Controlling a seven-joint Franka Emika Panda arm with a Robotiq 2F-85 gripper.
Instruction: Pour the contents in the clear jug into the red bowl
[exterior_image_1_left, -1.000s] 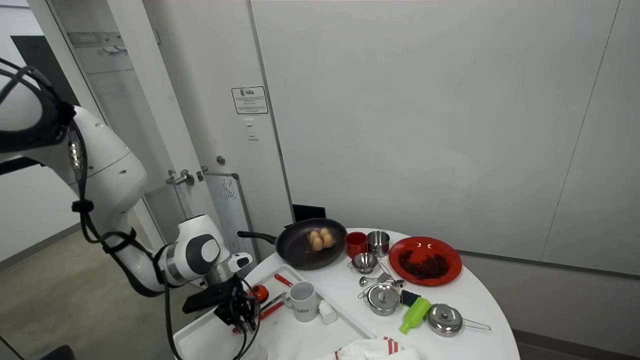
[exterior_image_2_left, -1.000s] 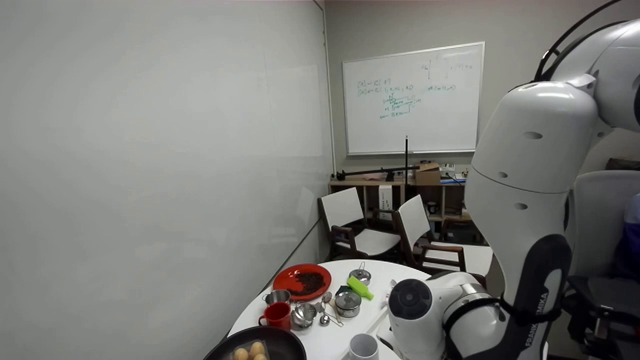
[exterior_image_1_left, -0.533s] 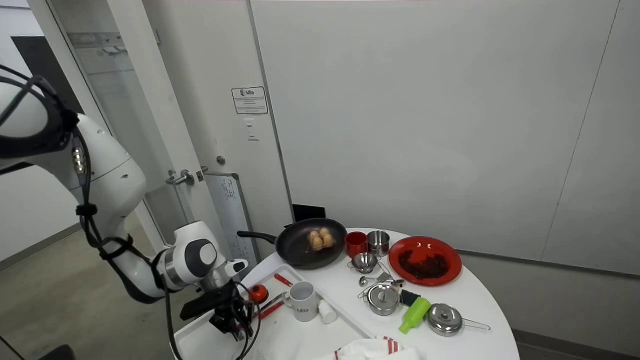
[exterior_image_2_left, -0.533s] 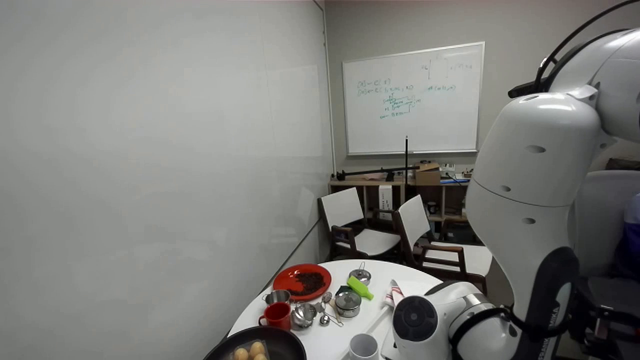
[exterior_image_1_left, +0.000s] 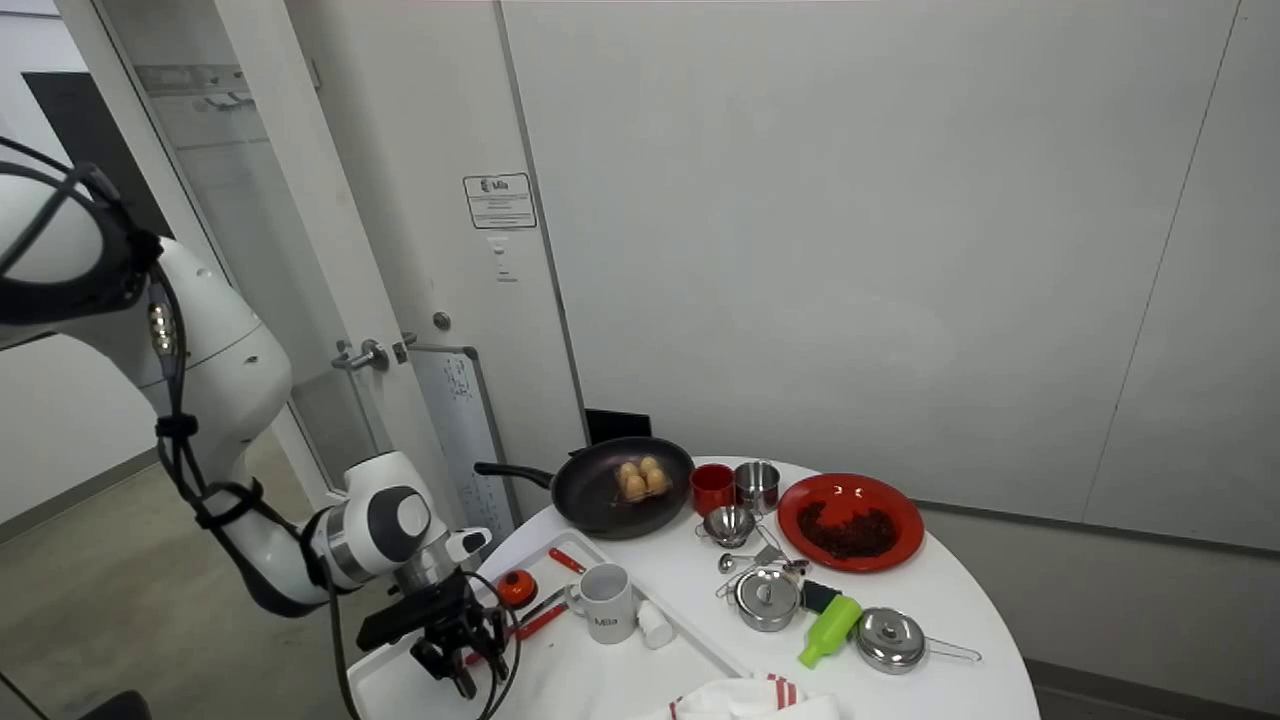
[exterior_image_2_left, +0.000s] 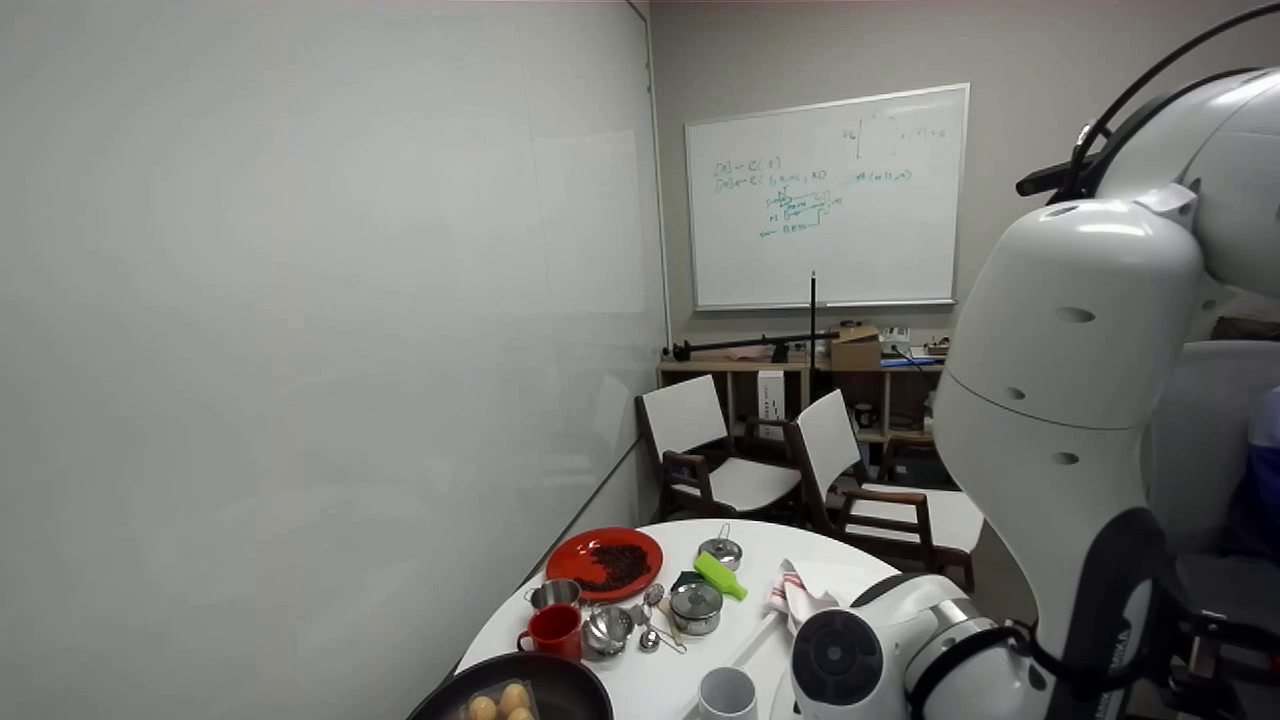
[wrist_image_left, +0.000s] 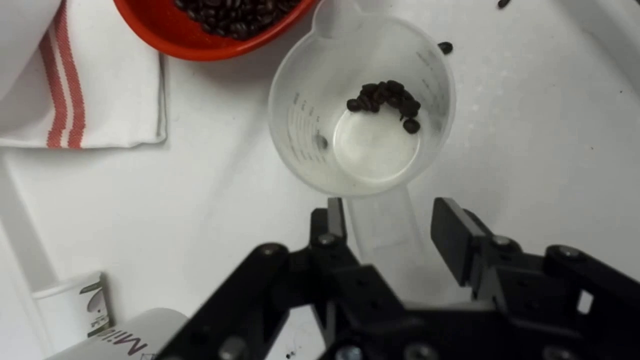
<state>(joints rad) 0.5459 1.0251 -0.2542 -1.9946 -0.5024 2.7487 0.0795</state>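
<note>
The arm (exterior_image_1_left: 230, 370) has sunk a little in the last second, uncovering more of the striped towel (exterior_image_2_left: 795, 600) in an exterior view. Left to right in the wrist view: the towel runs out of sight, a mug (wrist_image_left: 142, 330) is cut off at the corner, a red bowl (wrist_image_left: 200, 47) of dark beans (wrist_image_left: 240, 17) is sliced by the top edge. Just beside the bowl is the clear jug (wrist_image_left: 375, 145), on a white tray (wrist_image_left: 225, 225) and upright as far as I can judge, some beans inside. Its long axis runs down the view: spout up and slightly left, handle down and slightly right, toward the gripper (wrist_image_left: 390, 210). The fingers stand partly apart, one either side of the handle, whose far end blurs behind them. In the exterior views I can't make out the jug; both show a wide red bowl (exterior_image_1_left: 905, 520) holding something dark.
</note>
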